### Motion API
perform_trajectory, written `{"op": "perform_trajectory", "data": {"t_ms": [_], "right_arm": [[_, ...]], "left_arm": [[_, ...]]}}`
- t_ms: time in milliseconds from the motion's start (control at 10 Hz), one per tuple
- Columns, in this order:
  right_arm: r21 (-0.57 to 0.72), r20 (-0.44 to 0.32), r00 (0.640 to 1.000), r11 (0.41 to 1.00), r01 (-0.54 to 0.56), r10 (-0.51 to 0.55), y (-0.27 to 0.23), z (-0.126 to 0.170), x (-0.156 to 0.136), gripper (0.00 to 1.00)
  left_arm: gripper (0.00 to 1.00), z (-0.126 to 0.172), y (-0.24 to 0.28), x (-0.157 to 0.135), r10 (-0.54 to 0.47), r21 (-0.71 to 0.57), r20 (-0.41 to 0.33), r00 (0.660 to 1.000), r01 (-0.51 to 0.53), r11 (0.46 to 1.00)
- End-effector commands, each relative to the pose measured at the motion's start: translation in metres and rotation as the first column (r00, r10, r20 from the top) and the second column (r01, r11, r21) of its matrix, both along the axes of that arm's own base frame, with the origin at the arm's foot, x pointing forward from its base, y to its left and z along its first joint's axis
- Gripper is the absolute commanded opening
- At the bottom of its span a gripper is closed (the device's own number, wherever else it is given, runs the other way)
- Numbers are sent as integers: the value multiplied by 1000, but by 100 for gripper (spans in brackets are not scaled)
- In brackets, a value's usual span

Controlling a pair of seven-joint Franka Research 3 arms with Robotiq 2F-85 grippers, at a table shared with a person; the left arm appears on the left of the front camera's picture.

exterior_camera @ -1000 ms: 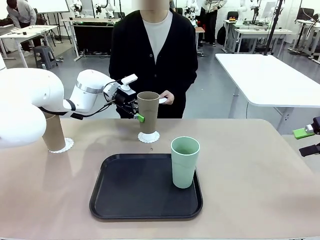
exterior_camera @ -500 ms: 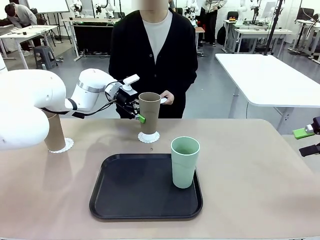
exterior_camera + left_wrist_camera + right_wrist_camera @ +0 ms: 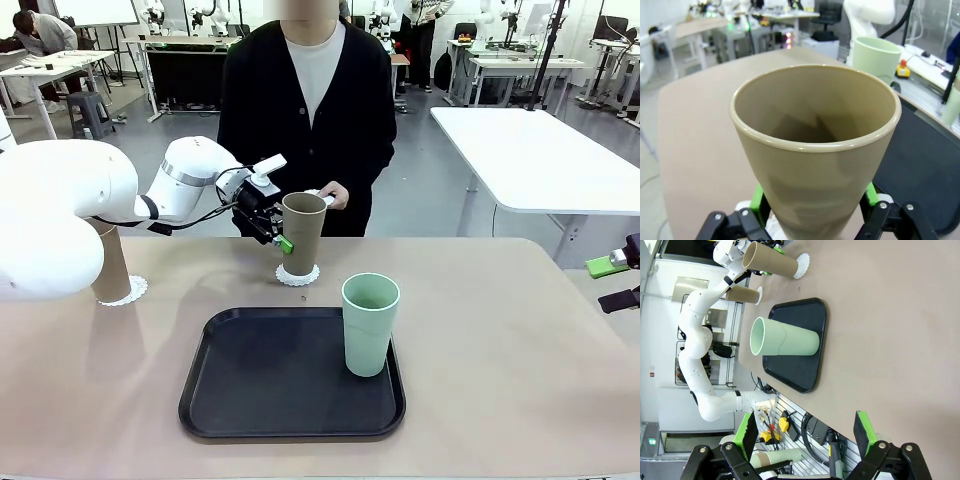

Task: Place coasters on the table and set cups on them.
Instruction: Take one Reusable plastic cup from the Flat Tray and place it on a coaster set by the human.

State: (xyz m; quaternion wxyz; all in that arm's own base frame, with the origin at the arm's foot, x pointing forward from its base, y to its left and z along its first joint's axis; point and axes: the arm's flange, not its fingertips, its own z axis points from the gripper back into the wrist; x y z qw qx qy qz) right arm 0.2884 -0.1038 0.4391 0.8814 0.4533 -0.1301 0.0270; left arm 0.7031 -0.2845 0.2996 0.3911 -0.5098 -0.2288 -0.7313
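The tan cup (image 3: 303, 225) is clamped low by the left gripper (image 3: 287, 241), upright over the middle coaster (image 3: 298, 275) at the desk's (image 3: 500, 330) far side; contact cannot be told. It should be lowered straight, centred, and released only once seated. The right gripper (image 3: 615, 282) is spread apart.

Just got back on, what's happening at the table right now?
The left gripper grips a tan cup, slightly tilted, its base at the middle coaster. A second tan cup stands on the left coaster. The mint cup stands on the black tray. The right gripper hangs open at the right. The person's hand holds something small and white.
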Motion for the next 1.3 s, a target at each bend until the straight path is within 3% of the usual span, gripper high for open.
{"op": "perform_trajectory", "data": {"t_ms": [0,300,1200], "right_arm": [[10,4,1000,1000,-1,1,0,0,1,100],[10,4,1000,1000,-1,1,0,0,1,100],[10,4,1000,1000,-1,1,0,0,1,100]], "left_arm": [[85,2,-2,19,0,17,62,998,-1,1000],[85,-1,-4,27,31,23,101,994,-34,999],[85,-9,-3,32,56,80,77,995,-62,995]]}}
